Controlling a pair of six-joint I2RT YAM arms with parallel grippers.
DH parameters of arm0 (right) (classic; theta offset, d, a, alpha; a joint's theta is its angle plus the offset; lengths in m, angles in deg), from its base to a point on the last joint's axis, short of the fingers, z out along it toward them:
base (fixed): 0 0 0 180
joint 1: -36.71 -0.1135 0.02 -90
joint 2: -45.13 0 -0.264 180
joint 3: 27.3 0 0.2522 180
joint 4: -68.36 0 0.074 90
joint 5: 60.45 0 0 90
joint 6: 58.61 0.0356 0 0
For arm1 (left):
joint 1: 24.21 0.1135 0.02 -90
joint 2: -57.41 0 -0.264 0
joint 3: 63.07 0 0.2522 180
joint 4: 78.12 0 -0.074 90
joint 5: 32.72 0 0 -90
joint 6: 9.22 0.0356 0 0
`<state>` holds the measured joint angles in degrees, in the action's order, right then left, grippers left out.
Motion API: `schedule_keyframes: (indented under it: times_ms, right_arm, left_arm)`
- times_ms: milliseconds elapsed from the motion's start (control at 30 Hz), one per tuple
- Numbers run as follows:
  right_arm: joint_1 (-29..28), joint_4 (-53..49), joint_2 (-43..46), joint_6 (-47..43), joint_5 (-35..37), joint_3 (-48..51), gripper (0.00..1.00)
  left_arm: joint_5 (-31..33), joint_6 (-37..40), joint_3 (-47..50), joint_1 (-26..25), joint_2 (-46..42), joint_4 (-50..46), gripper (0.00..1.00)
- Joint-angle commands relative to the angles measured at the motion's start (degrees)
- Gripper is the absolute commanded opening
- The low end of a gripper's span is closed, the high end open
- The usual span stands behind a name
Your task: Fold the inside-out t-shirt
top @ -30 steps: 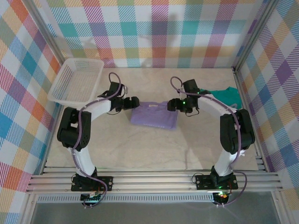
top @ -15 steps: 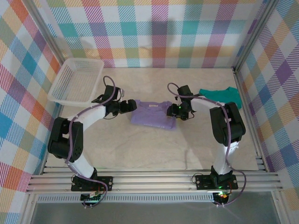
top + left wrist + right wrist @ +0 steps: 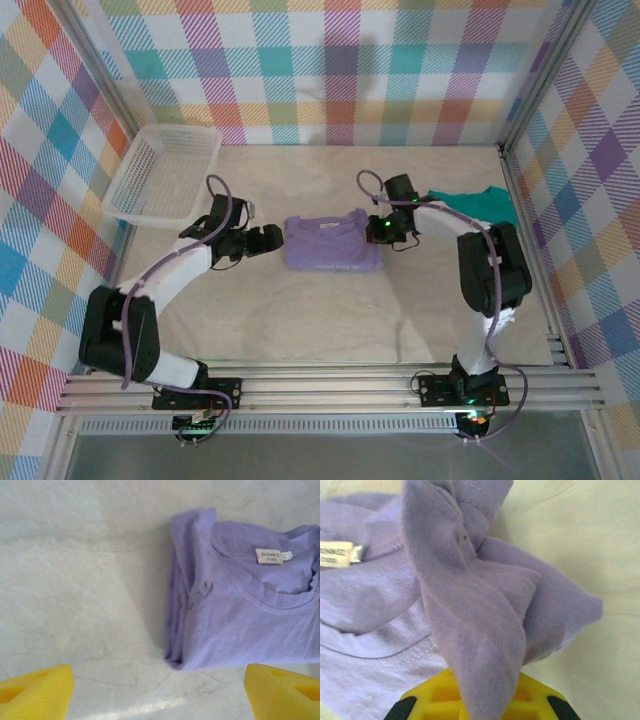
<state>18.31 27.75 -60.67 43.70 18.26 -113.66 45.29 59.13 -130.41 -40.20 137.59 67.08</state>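
Your folded lavender t-shirt lies on the tabletop between both sets of fingers, one bunched edge pinched in your right fingers, while your left fingers stand spread wide just short of the opposite edge.

I see a white mesh basket at the desk's far-left corner, a teal garment far right, and plaid walls around.
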Motion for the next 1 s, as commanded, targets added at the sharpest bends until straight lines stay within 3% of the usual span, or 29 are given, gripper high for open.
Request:
schedule_keyframes:
  times_ms: [0, 133, 367, 633, 967]
  right_arm:
    - [3.8, -9.0, 5.3, -10.9, 9.0, -5.2, 0.0]
    - [6.5, -16.7, 5.7, -17.2, 21.3, -12.4, 0.0]
    - [9.2, -21.7, 6.1, -25.5, 28.6, -21.5, 0.0]
    - [12.4, -25.6, 5.2, -29.8, 32.2, -28.8, 0.0]
    - [22.3, -25.9, 4.4, -29.8, 26.7, -35.2, 0.0]
  left_arm:
    - [2.4, -0.9, 2.1, 0.0, -6.4, -3.5, 0.88]
    - [2.5, -1.7, 3.6, -0.2, -11.0, -4.9, 0.88]
    - [2.0, -1.2, 2.4, -0.5, -12.9, -7.2, 0.88]
    - [1.4, -1.1, 2.2, -0.6, -12.4, -7.0, 0.88]
    - [1.4, -1.1, 0.2, -2.2, -10.5, -7.1, 0.88]
